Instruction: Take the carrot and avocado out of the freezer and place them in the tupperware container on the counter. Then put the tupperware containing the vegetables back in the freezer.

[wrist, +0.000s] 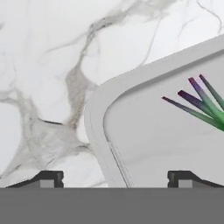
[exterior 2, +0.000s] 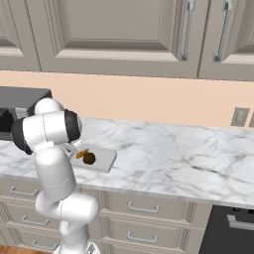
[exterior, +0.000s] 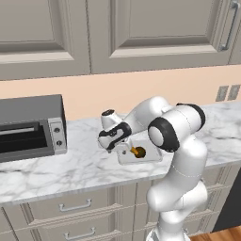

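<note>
The tupperware container (exterior: 150, 157) (exterior 2: 103, 159) sits on the marble counter (exterior: 70, 164) (exterior 2: 168, 154). Inside it lie the dark avocado (exterior: 139, 152) (exterior 2: 89, 158) and the orange carrot (exterior 2: 81, 154), side by side. The carrot's green leaves (wrist: 205, 105) show in the hand view. My gripper (exterior: 123, 149) (wrist: 117, 177) hangs low over the tray's left corner, open. The tray's rim (wrist: 94, 118) runs between the two wide-apart fingertips (wrist: 50, 177), and nothing is held. The freezer is out of view.
A grey toaster oven (exterior: 30, 129) (exterior 2: 20, 106) stands on the counter to the left. Wall cabinets (exterior: 155, 33) hang above, and drawers (exterior: 75, 205) run below. Wall sockets (exterior: 221, 93) are at the right. A dark appliance (exterior 2: 233, 228) sits low at the right.
</note>
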